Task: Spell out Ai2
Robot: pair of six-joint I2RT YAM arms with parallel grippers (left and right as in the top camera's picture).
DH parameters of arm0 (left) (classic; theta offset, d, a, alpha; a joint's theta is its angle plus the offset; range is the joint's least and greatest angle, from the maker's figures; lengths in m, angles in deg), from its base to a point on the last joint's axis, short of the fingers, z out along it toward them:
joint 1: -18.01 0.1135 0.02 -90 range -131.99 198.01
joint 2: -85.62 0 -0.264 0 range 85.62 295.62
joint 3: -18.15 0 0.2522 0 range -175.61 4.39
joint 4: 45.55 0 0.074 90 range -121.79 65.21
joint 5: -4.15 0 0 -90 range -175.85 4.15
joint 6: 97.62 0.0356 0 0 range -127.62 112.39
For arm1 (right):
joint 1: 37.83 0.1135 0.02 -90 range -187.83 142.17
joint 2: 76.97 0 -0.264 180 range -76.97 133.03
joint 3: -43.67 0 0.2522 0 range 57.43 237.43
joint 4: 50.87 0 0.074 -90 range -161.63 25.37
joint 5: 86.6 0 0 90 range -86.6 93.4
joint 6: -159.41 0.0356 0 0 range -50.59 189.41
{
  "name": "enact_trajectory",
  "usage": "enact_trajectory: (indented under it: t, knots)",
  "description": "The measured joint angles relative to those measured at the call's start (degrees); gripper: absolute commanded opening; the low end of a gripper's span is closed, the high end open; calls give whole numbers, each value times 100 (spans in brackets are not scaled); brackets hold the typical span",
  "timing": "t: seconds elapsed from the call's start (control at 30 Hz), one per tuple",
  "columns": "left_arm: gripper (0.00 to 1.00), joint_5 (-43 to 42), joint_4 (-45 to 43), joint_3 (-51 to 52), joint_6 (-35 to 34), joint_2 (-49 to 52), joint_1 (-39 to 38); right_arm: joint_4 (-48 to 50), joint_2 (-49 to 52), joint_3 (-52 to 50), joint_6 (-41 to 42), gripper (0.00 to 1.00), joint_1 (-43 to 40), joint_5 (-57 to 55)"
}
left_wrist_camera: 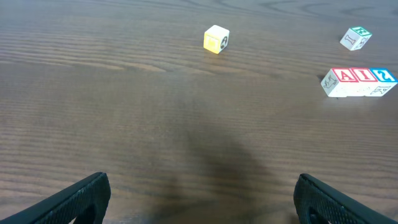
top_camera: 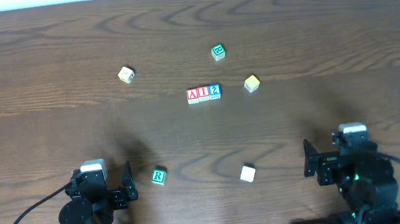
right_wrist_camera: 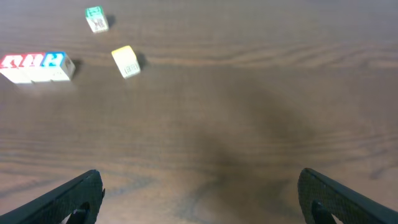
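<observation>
1. Three blocks (top_camera: 204, 93) sit touching in a row in the middle of the table (top_camera: 343, 23), reading "A", "I", "2".
2. A green block (top_camera: 159, 176) beside the left gripper (left_wrist_camera: 199, 202) reads "R".
3. The left gripper and the right gripper (right_wrist_camera: 202, 202) are both spread wide and empty.

My worktop (top_camera: 22, 58) reads as dark brown wood or wood-look laminate, smooth, with wavy grain and a soft satin sheen. The fingers (left_wrist_camera: 81, 199) of the left tool (left_wrist_camera: 202, 208) look like matt black plastic, and those of the right tool (right_wrist_camera: 202, 208) look the same. Ahead of the left tool, to its right, the row of lettered blocks (left_wrist_camera: 359, 82) looks like pale wood with painted faces.
</observation>
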Motion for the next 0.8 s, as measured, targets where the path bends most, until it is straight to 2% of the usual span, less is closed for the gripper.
enact_trajectory:
  t: [0.37,0.8]
  knots:
    - [95,-2,0,0,0,0,0,-90,-800,-710,-28,99,-28,57]
    - [96,-2,0,0,-2,0,0,-348,-859,-879,-33,99,-28,149]
